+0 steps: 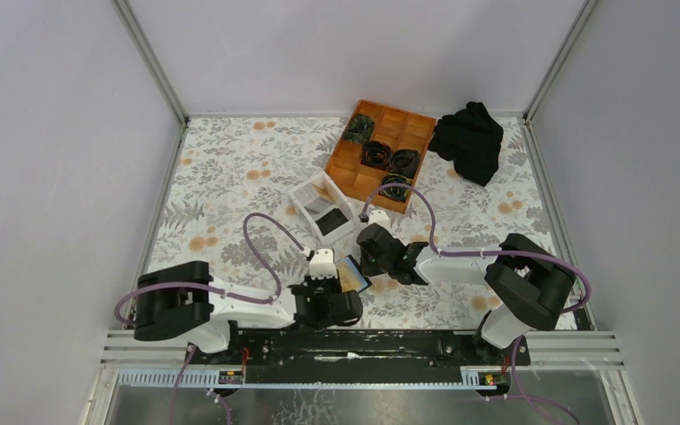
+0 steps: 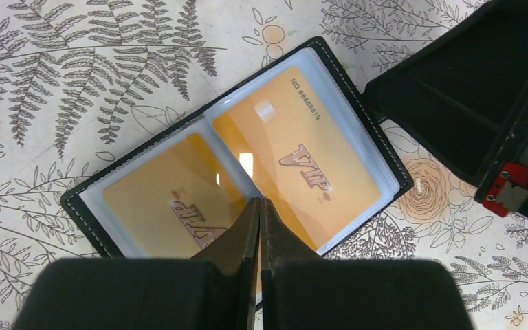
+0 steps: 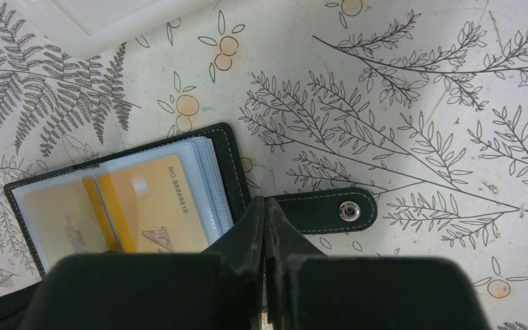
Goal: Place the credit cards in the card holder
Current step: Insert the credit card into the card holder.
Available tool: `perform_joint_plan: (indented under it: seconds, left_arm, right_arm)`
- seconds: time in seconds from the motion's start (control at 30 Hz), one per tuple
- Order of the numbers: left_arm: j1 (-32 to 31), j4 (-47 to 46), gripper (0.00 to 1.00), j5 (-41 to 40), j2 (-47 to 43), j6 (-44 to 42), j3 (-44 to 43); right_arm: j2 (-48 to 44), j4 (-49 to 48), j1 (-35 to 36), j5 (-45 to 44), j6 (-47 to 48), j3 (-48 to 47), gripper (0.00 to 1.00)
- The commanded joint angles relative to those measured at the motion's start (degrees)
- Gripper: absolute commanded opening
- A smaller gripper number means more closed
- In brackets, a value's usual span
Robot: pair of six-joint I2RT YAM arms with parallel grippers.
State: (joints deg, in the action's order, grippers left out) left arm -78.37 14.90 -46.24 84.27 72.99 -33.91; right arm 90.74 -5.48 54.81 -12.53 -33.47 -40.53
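Note:
The black card holder (image 2: 378,148) lies open on the flowered table, and it sits between both grippers (image 1: 351,276). Two orange-tan credit cards sit in its clear sleeves, one on the right page (image 2: 302,158) and one on the left page (image 2: 158,199). My left gripper (image 2: 259,201) is shut, its tips over the holder's fold. My right gripper (image 3: 265,199) is shut too, its tips at the holder's edge (image 3: 230,165) where the strap tab (image 3: 330,210) joins. The same cards (image 3: 151,199) show in the right wrist view. Whether either gripper pinches a sleeve, I cannot tell.
A white open-topped box (image 1: 323,211) stands just behind the holder. An orange wooden compartment tray (image 1: 341,164) with dark coiled items lies at the back, and a black cloth (image 1: 469,140) is to its right. Metal frame rails border the table.

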Motion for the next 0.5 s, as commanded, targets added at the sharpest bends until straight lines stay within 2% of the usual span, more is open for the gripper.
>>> perform_joint_plan:
  seconds: [0.0,0.47]
  left_arm:
    - [-0.12,-2.50,0.02,-0.79,1.69,-2.51,-2.25]
    - [1.49,-4.52,0.03,-0.58,3.17,-4.45,-3.39]
  right_arm:
    - [0.44,0.39,0.48,-0.21,-0.10,0.41,0.00]
    - [0.58,-0.07,0.71,0.16,-0.41,0.89,0.00]
